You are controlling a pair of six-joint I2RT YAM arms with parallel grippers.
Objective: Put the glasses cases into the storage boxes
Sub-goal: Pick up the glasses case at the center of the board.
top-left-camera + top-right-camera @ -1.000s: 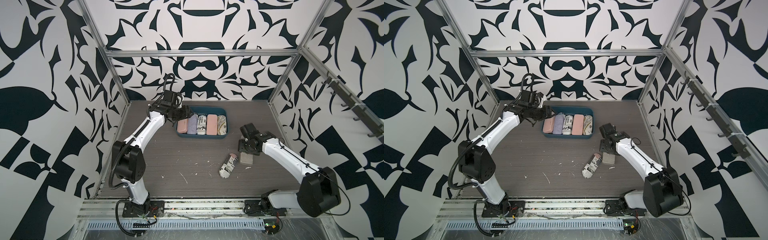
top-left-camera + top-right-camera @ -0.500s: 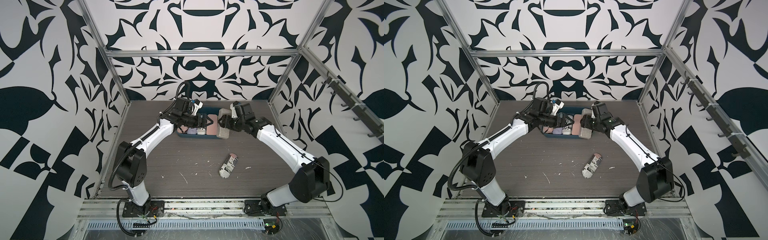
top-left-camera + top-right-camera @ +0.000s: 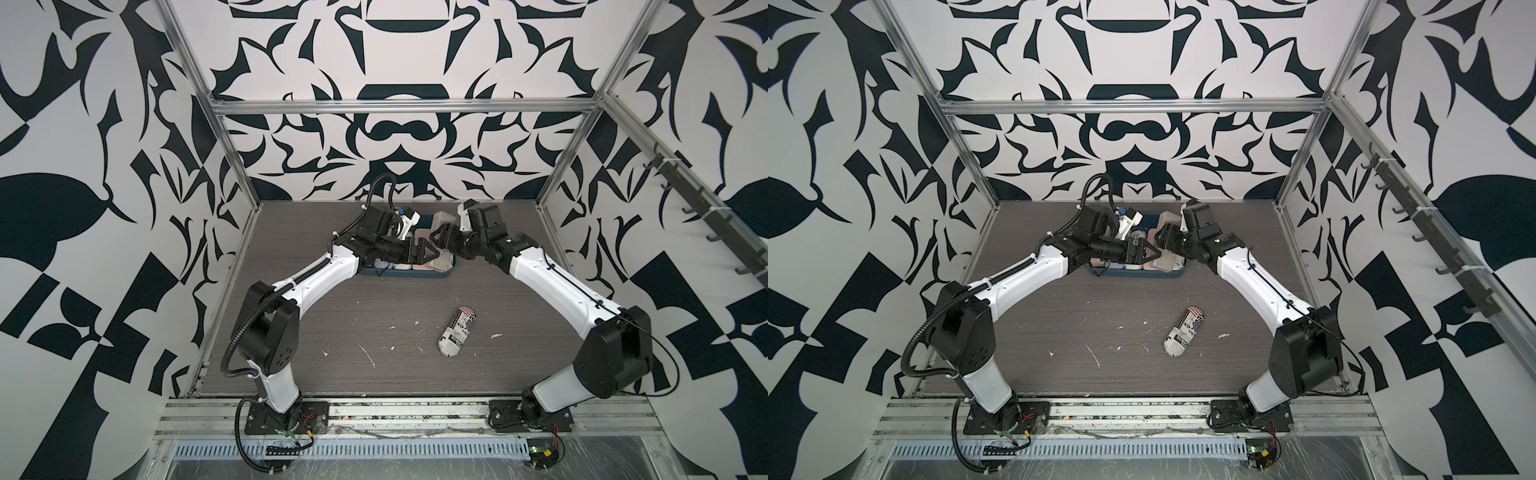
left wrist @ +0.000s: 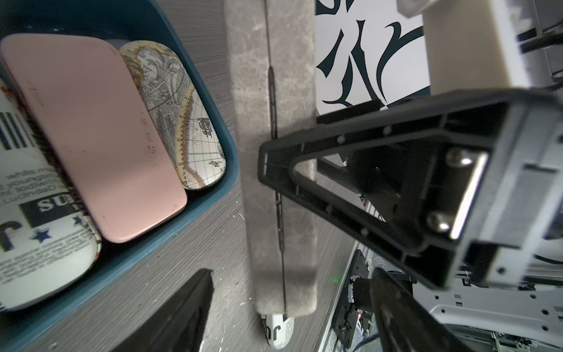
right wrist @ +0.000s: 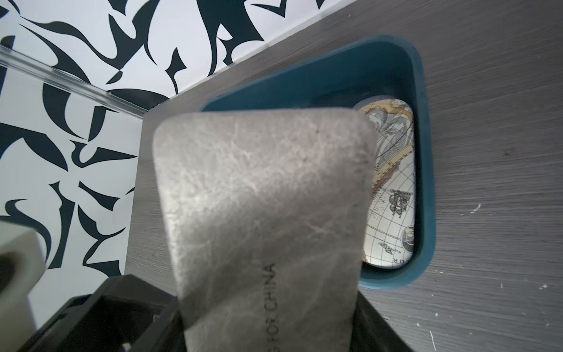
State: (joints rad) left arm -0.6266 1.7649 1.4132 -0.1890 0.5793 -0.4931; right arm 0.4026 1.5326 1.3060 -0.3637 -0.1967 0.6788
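Right hand (image 3: 442,242) grips the grey felt case (image 5: 259,213) above the blue tray's (image 5: 425,183) end, lined up with the map case (image 5: 393,189); left hand (image 3: 430,252) is open.

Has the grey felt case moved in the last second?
Yes. The grey felt case left its spot beside the flag-print case and now hangs in the right claw, farther back, over the teal tray.

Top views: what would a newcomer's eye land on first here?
The white left arm and right arm meet over a dark teal plastic tray far back on the table; the right jaws clamp a grey felt glasses case by the tray's right end. Nearer, a newspaper-print case with a flag lies alone.
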